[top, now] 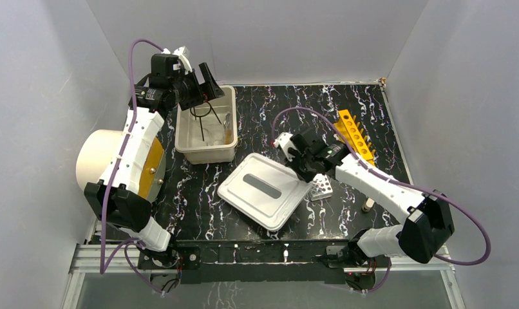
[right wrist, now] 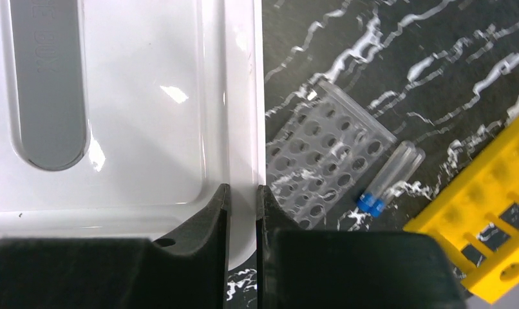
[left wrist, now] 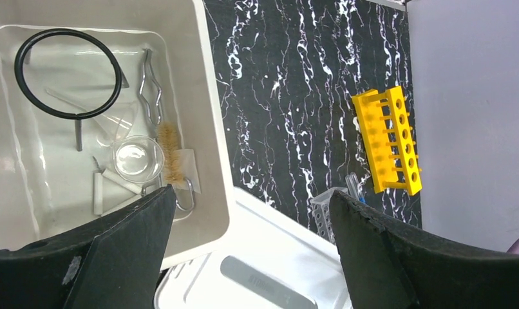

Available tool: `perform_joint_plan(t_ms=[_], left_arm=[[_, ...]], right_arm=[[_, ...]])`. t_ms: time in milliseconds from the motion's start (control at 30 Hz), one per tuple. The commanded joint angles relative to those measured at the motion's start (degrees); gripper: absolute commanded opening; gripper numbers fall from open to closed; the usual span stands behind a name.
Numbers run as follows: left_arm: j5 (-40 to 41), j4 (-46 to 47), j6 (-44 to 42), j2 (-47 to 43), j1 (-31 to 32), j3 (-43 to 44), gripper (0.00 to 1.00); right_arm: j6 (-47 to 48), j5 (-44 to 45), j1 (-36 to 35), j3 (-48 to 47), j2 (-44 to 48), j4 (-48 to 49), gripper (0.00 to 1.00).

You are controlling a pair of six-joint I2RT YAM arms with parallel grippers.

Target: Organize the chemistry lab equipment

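An open white bin (top: 228, 132) at the back left holds a black ring stand (left wrist: 67, 74), wire tongs (left wrist: 150, 90), a bristle brush (left wrist: 172, 154), a glass funnel (left wrist: 118, 122) and a small clear glass beaker (left wrist: 138, 159). My left gripper (top: 204, 87) hovers open and empty above the bin's back right part. My right gripper (right wrist: 242, 193) is shut on the right rim of the white lid (right wrist: 147, 96), which is held up above mid-table (top: 263, 190). The silver perforated rack (right wrist: 321, 170) and a blue-capped vial (right wrist: 391, 174) lie just right of the lid. The yellow holed rack (top: 355, 134) lies at the back right.
A big cream cylinder (top: 102, 161) lies on its side at the left, against my left arm. A small pale item (top: 368, 206) lies near the right edge beside my right arm. White walls close in the black marbled table (top: 295, 116) on three sides.
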State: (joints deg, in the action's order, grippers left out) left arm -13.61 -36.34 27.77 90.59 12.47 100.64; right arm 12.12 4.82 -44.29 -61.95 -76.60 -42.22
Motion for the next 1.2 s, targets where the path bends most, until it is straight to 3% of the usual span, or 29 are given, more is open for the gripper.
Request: perform_joint_plan(t_ms=[0, 533, 733, 1167], left_arm=[[-2.9, 0.6, 0.7, 0.1, -0.4, 0.8, 0.88], [-11.6, 3.7, 6.0, -0.2, -0.3, -3.8, 0.89], [-13.9, 6.7, 9.1, -1.7, 0.3, -9.0, 0.89], [-11.3, 8.6, 11.8, 2.1, 11.3, -10.6, 0.88]], right_arm=[[-0.4, 3.8, 4.6, 0.7, 4.2, 0.2, 0.0], [-11.7, 8.8, 14.5, -4.6, -7.1, -0.9, 0.0], [-15.7, 5.7, 19.4, -8.2, -9.9, -0.1, 0.0], [-21.1, -0.5, 27.3, -13.4, -15.4, 0.7, 0.0]])
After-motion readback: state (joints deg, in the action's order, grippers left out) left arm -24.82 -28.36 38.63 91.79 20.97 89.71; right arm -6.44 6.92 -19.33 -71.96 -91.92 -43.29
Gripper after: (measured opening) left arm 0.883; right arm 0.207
